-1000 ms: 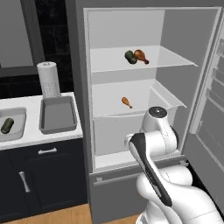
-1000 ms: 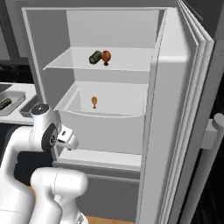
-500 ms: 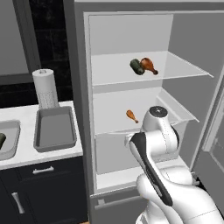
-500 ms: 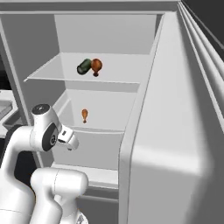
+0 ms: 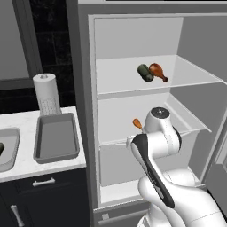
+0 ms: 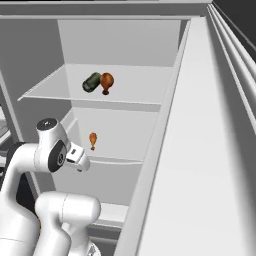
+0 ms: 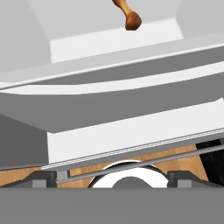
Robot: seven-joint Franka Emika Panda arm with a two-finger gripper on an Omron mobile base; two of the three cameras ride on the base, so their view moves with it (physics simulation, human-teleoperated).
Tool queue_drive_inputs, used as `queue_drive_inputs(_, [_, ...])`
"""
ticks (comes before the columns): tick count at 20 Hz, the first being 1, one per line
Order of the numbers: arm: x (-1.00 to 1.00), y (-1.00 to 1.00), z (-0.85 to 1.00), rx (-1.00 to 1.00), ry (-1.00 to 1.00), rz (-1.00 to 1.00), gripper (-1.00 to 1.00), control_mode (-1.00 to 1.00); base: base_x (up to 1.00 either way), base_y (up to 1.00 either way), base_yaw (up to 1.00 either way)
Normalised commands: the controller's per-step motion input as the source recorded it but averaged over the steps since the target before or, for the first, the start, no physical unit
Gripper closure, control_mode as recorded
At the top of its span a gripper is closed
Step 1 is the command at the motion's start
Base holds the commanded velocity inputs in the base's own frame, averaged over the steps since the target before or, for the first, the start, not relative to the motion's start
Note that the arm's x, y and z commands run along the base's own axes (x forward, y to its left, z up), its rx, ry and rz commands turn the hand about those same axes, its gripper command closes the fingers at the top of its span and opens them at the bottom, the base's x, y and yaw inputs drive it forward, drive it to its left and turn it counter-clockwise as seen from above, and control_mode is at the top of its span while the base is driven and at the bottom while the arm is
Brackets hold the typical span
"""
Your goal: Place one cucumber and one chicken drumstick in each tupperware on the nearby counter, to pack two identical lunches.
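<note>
Tupperware is seen at the left of the left base view: the larger tray-like container (image 5: 56, 142) rests on the white counter (image 5: 40, 166) beside a paper towel roll (image 5: 47, 94), and the smaller container (image 5: 8, 148) is cut by the left edge with a dark item inside that is too small to name. Neither container is judged to be packed yet. In the open fridge (image 5: 84, 111), a cucumber (image 5: 144, 72) and a drumstick (image 5: 158, 72) lie touching on the upper shelf, and a second drumstick (image 5: 137, 123) lies on the middle shelf, at picture centre. In the hand view this drumstick (image 7: 127, 15) is placed at the top edge, well above the gripper (image 7: 113, 178), whose two tips are set wide apart at the bottom with nothing between them. The step in hand is judged to be the reach for the middle-shelf drumstick. It is best done if the hand is raised clear of the shelf's front lip, the drumstick is centred between the spread jaws, and the meaty end is grasped rather than the thin bone.
</note>
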Motion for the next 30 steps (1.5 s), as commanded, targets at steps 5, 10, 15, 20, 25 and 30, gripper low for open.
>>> queue_drive_inputs(5, [0.00,0.00,0.00,0.00,0.00,0.00,-1.00,1.00,0.65,0.00,0.00])
queue_drive_inputs(10, [0.00,0.00,0.00,0.00,0.00,0.00,-1.00,1.00,0.54,-0.03,0.00])
queue_drive_inputs(15, [-0.02,-0.01,0.02,0.00,-0.03,-0.02,-1.00,-1.00,0.24,-0.03,-0.02])
queue_drive_inputs(20, [-0.37,-0.10,0.25,0.00,-0.20,-0.10,-1.00,-1.00,0.00,0.00,0.00])
queue_drive_inputs(25, [-0.48,-0.16,0.50,0.00,-0.25,-0.07,-1.00,-1.00,0.00,0.00,0.00])
queue_drive_inputs(30, [-0.72,-0.22,0.56,0.00,-0.21,-0.01,-1.00,-1.00,0.00,0.00,0.00])
